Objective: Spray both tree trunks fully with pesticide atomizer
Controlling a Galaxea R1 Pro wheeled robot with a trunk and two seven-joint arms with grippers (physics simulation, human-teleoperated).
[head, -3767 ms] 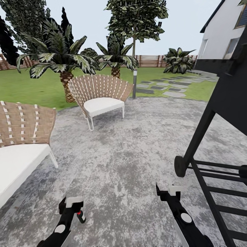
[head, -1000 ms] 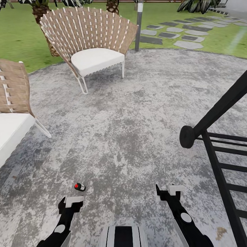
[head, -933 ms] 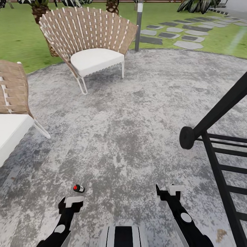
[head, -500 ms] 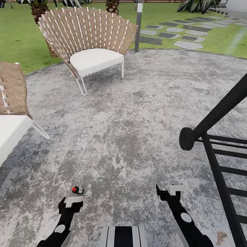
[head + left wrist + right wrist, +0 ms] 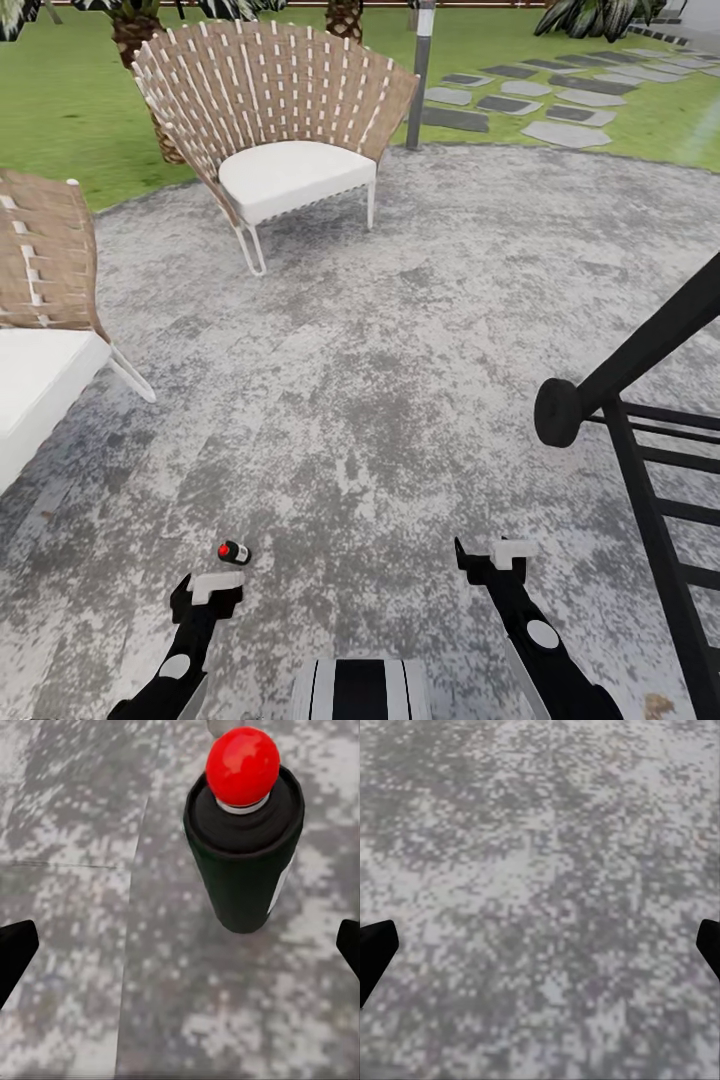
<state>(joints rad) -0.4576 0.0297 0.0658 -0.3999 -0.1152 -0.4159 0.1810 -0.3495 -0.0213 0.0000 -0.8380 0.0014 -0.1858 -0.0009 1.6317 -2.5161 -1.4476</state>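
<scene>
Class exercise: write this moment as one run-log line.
phase: approach | atomizer: upright on paving, ungrasped | left gripper: open, just short of it | right gripper: open, empty

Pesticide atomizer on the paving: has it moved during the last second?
No, apparently. The pesticide atomizer keeps its spot on the grey paving; the woven chair drifts too, so the camera moved.

Floor (image 5: 400,330): a round patch of mottled grey and pale stone paving, bordered by green lawn (image 5: 70,110) with grey stepping stones (image 5: 565,133) set in it. Standing directly on the paving: a small black pesticide atomizer (image 5: 234,552) with a red cap, upright; two woven fan-back chairs, one (image 5: 275,130) near the lawn edge, the other (image 5: 40,330) well apart from it; and a black metal frame (image 5: 640,440) with a wheel.
</scene>
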